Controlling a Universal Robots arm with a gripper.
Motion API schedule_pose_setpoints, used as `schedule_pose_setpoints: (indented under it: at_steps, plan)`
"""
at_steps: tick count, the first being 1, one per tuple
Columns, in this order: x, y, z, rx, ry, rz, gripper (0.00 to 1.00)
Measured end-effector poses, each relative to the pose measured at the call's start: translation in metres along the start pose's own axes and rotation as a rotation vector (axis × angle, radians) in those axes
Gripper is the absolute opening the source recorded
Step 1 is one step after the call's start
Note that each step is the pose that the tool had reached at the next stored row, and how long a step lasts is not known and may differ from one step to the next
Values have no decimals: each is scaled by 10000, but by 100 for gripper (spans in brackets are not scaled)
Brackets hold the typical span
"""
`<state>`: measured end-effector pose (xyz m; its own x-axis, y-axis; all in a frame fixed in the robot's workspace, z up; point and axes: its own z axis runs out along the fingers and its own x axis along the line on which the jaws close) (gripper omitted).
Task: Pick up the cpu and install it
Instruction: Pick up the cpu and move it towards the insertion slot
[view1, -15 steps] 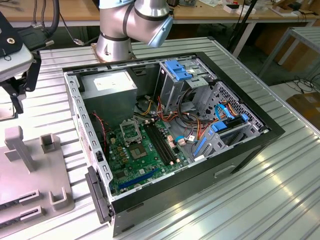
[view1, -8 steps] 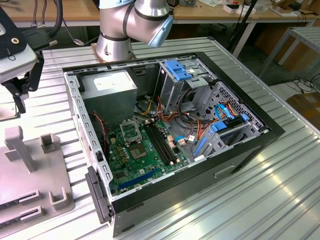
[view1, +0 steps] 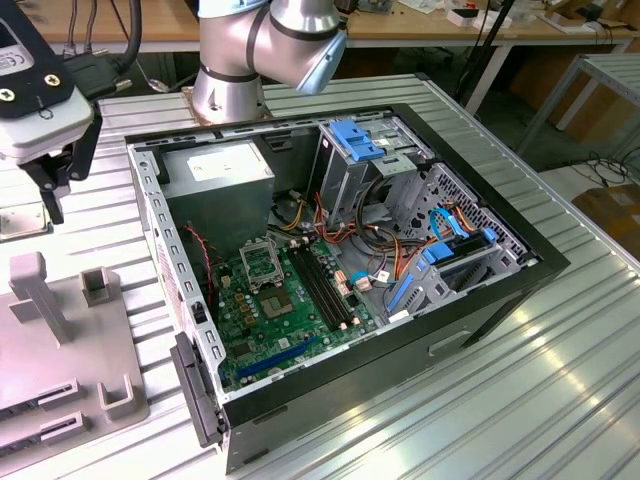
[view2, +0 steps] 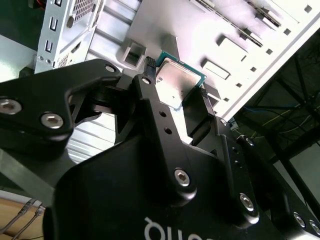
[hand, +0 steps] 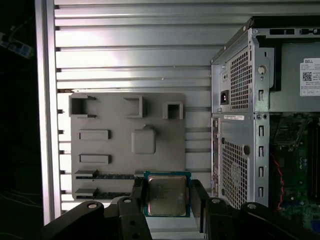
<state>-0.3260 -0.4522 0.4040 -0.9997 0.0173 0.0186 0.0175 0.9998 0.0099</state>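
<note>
The cpu (hand: 166, 195) is a small square plate with a silver-grey face and a green rim. It sits clamped between the two black fingers of my gripper (hand: 167, 194), one finger on each side edge. In the second wrist view the cpu (view2: 178, 81) is tilted in the gripper (view2: 175, 79), above the grey fixture plate (view2: 200, 35). In the exterior view the gripper (view1: 60, 175) hangs at the far left, above the table and outside the open computer case (view1: 520, 270). The green board (view1: 290, 315) lies on the case floor, and its square socket (view1: 262, 262) stands open.
The grey fixture plate (hand: 125, 137) with raised holders lies on the ribbed metal table (hand: 130, 60), beside the case's perforated rear wall (hand: 240, 125). Inside the case are a grey power supply box (view1: 218, 175), a drive cage (view1: 365, 160), cables and blue clips. The arm's base (view1: 230, 80) stands behind the case.
</note>
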Motion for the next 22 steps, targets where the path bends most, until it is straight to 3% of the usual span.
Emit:
schedule_pose_setpoints:
  at_steps: [7, 22]
  plan:
    - [-38, -33, -1, -1, -1, 7, 47]
    - [-259, -32, -5, 0, 0, 9, 47]
